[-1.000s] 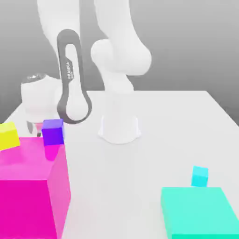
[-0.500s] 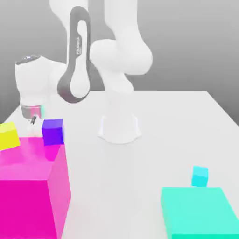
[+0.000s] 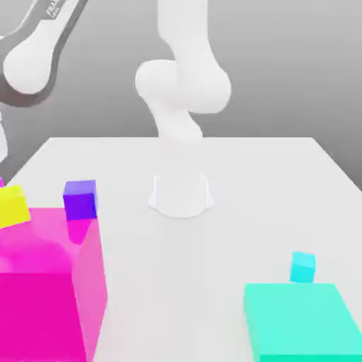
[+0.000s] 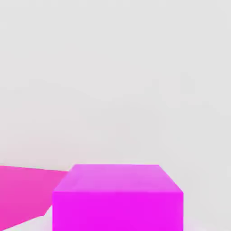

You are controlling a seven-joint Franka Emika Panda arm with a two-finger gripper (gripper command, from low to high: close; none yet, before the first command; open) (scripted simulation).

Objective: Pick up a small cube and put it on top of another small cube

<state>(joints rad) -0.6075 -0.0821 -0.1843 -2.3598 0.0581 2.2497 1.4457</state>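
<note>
- At the exterior view's left edge, the arm point(image 3: 35, 56) is raised. Below it, the purple cube point(image 3: 80, 199) and yellow cube point(image 3: 14, 205) sit apart at the far edge of the large magenta block point(image 3: 42, 283).
- Close before the hand view's camera sits a small magenta cube point(image 4: 117, 198), judged to be pinched in the narrow-closed gripper. The likely support cubes lie lower, so the move calls for a descent.

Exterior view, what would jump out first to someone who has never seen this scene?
The big magenta block in the near corner at the exterior view's left grabs the eye first, with a small yellow cube and a small purple cube on top of it. Opposite, at the near right, a large teal block sits with a small cyan cube behind it. The white robot arm rises from the middle of the white table.
</note>
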